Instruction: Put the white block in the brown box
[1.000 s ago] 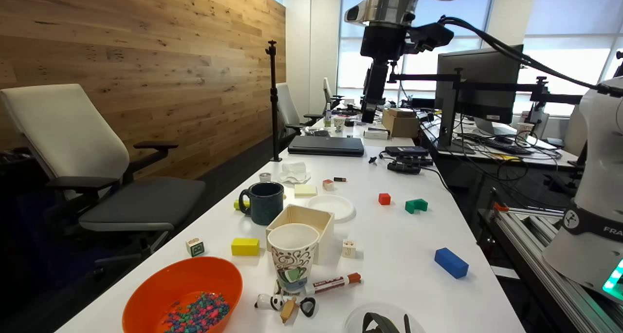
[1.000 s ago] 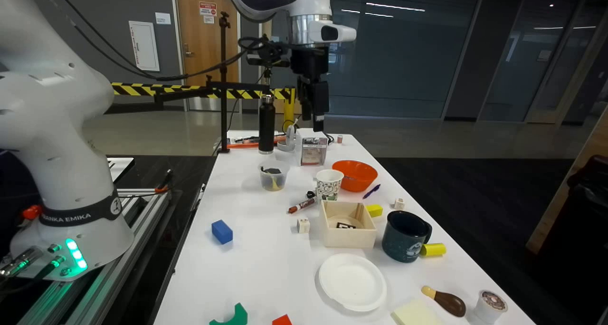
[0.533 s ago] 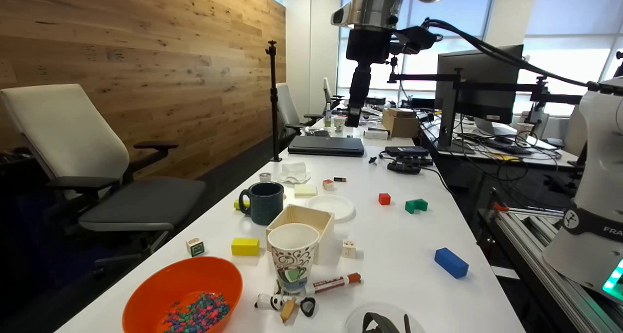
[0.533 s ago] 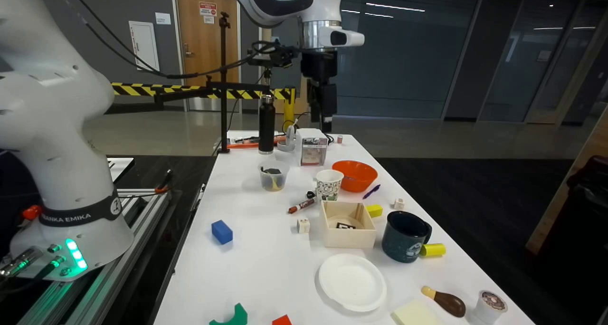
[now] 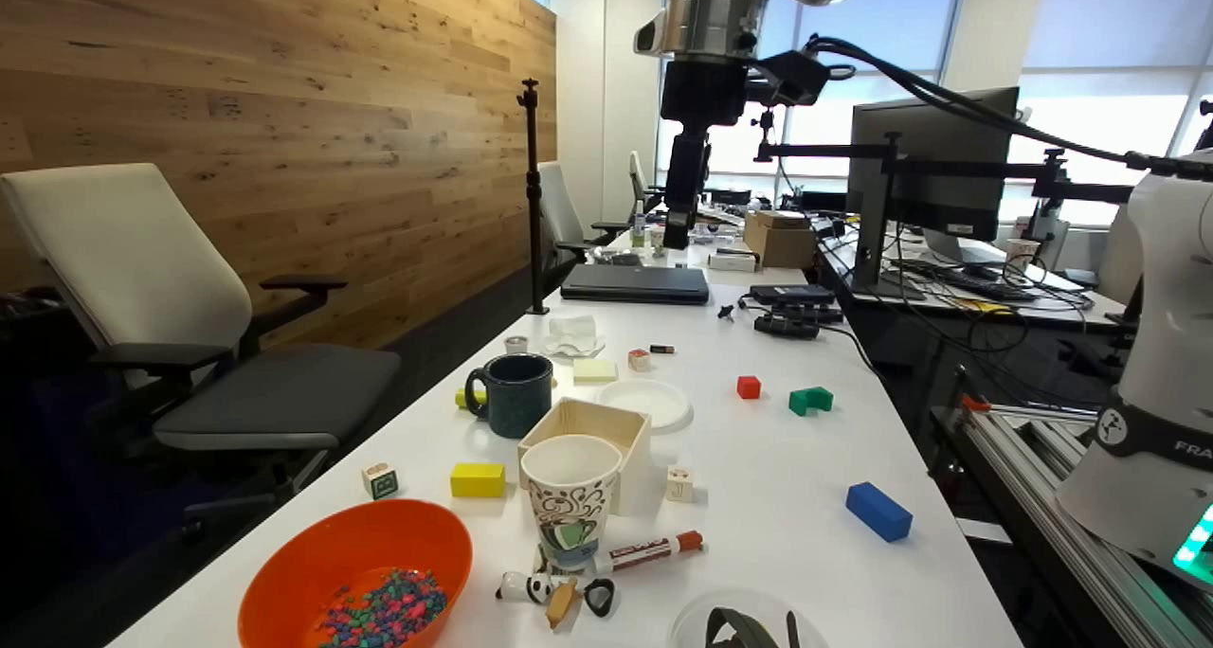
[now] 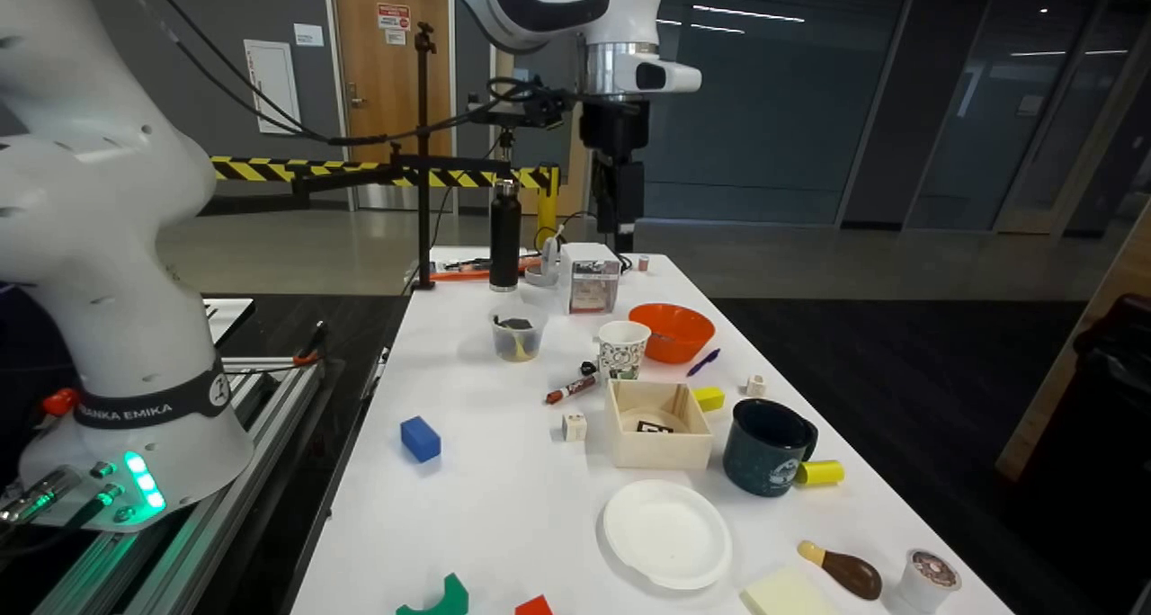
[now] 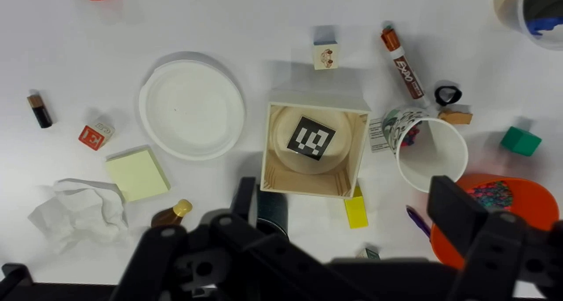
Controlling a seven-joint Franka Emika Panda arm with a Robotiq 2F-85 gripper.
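The white block, a small off-white cube with printed faces, stands on the table beside the box in both exterior views [image 5: 679, 484] [image 6: 574, 427]. In the wrist view the white block [image 7: 326, 56] shows above the box with a car picture on it. The brown box is a pale tan open-topped box [image 5: 592, 419] [image 6: 661, 450]. In the wrist view the box [image 7: 319, 99] holds a round disc with a black-and-white marker. My gripper [image 5: 677, 236] [image 6: 622, 237] hangs high above the table. In the wrist view its fingers [image 7: 345, 200] are wide apart with nothing between them.
A patterned paper cup [image 5: 571, 496] stands close against the box. A dark mug [image 6: 769, 449], a white plate [image 6: 667, 534], a yellow block [image 7: 356, 212], a marker [image 7: 404, 67] and an orange bowl [image 5: 284, 572] lie around it. Other letter cubes [image 5: 380, 480] [image 7: 96, 135] lie farther off.
My gripper has moved left in an exterior view and right in an exterior view, staying high over the table. The objects on the table have not moved.
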